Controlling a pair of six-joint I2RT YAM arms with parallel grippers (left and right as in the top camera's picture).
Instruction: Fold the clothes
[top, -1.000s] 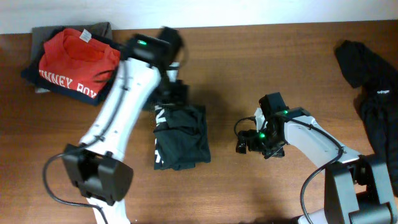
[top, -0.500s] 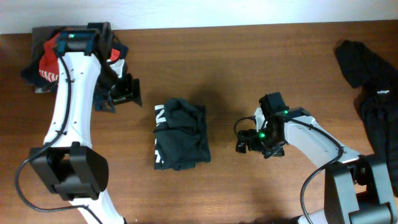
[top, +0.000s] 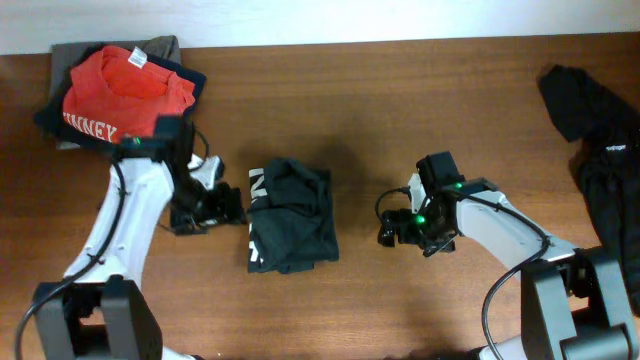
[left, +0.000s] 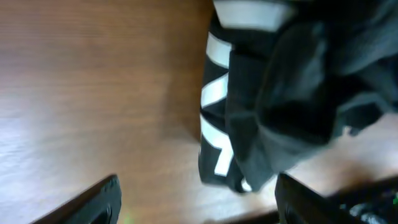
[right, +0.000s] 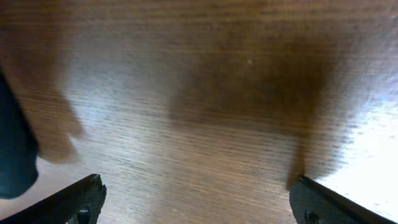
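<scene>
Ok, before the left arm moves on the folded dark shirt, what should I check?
1. Left gripper open and empty: ok.
2. Left gripper beside the left edge of the folded dark shirt: ok.
3. Shirt's fold tidy: not ok, top layer is bunched.
4. Right gripper open, apart from the shirt: ok.
5. Folded stack at the far left corner unobstructed: not ok.
6. Black garments at the right edge folded: not ok.
</scene>
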